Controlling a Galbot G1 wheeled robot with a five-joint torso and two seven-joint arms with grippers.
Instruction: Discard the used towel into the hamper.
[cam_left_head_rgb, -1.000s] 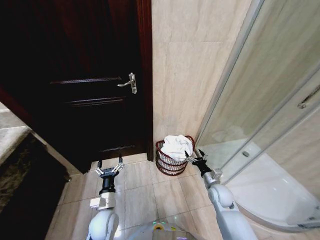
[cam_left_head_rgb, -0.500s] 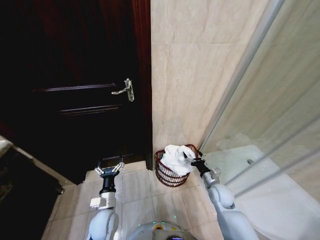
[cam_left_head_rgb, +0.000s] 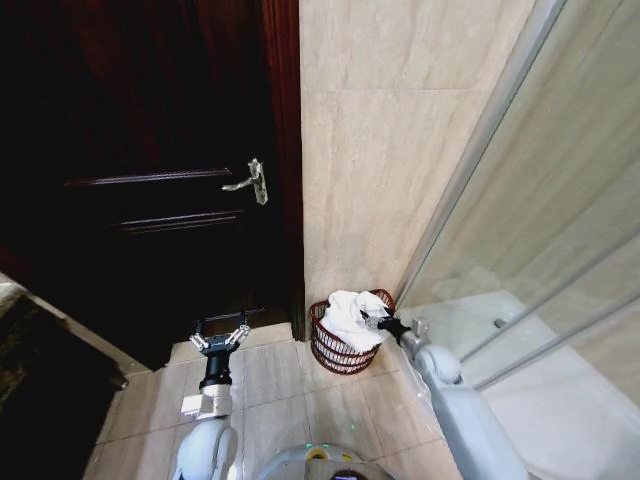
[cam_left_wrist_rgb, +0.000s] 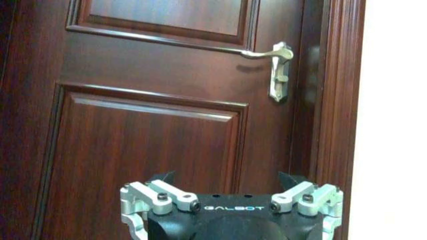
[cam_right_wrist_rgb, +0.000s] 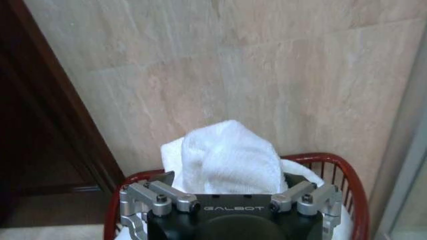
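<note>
From the head camera I see the hamper (cam_left_head_rgb: 347, 333) standing on the tiled floor (cam_left_head_rgb: 275, 385), tucked against the beige wall (cam_left_head_rgb: 385, 150) in the corner between the dark wooden door (cam_left_head_rgb: 150, 180) and the glass shower screen (cam_left_head_rgb: 540, 230). A white towel (cam_left_head_rgb: 347, 306) sits bunched inside the hamper, heaped above its rim. My right end effector (cam_left_head_rgb: 371, 320) reaches over the hamper's near rim, right at the towel; from here I cannot tell whether it has hold of the cloth. My left end effector (cam_left_head_rgb: 220, 342) hangs low in front of the door, well apart from the hamper, its fingers spread and empty.

Through the left wrist camera I face the door, with its metal handle (cam_left_wrist_rgb: 275, 65) near the frame. The left end effector (cam_left_wrist_rgb: 230, 202) stands wide open with nothing between its fingers.

Through the right wrist camera the towel (cam_right_wrist_rgb: 230, 157) rises directly in front of the right end effector (cam_right_wrist_rgb: 230, 202), filling the hamper (cam_right_wrist_rgb: 350, 187), whose red wire rim curves around both sides. The fingers look spread either side of the cloth, but their tips are hidden, so I cannot tell whether they grip it.
</note>
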